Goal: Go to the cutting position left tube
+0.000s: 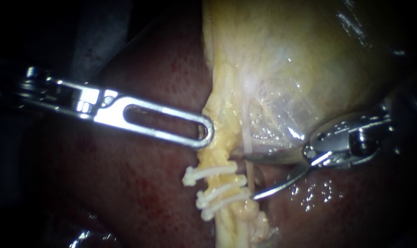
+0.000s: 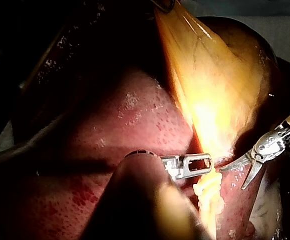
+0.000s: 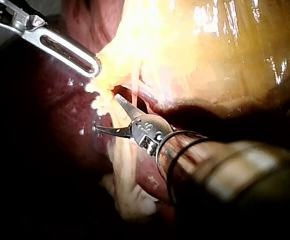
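Endoscope view: your left instrument point(image 1: 208, 133) reaches in over the liver point(image 1: 139, 183), its pincer closed on the edge of the yellow tissue point(image 1: 221, 138). Just below it, three white clips point(image 1: 215, 190) cross the yellow strand. Beside their right ends the thin tube point(image 1: 247, 135) runs down between the blades of your right instrument point(image 1: 249, 177). That pincer stands wide, one blade above the clips, the other by the lower ones.

Little of what carries the organs shows. In the left wrist view a strip of grey-green cloth point(image 2: 285, 20) appears beyond the gallbladder point(image 1: 282, 59). The dark red liver point(image 1: 139, 193) fills most of each view, with the yellowish gallbladder lying against it. Where liver meets cloth is hidden.
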Tool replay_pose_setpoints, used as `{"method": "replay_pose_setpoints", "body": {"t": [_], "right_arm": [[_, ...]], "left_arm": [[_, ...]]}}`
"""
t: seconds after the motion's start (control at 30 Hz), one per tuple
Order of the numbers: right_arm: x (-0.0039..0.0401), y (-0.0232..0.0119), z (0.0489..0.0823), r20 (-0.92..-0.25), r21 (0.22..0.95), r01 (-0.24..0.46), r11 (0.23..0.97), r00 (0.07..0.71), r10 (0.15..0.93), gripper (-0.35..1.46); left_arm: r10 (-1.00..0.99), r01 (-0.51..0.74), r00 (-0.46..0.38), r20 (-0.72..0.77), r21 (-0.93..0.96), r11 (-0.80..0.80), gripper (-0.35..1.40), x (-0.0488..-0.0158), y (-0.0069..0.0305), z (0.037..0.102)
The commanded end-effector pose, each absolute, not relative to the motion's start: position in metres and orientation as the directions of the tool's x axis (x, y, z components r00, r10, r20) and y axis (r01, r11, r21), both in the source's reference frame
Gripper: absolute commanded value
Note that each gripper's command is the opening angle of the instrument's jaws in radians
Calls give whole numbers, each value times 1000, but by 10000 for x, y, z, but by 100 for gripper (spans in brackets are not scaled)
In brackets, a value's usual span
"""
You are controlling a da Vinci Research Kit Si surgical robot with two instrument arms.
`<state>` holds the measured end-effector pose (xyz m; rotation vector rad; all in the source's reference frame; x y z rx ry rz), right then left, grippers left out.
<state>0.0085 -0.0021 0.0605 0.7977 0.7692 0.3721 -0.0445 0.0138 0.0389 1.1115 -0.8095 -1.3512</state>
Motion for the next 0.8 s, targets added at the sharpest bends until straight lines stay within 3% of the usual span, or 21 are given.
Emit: {"method": "replay_pose_setpoints", "body": {"t": [0.03,0.8], "right_arm": [[86,-22,605,-468,758,-23,652,676,569,98],[107,-32,624,-427,783,-28,622,703,569,81]], "left_arm": [[-983,329,100,-153,938,-112,-35,-444,138,388],[-983,329,98,-154,937,-114,-35,-446,136,383]]}}
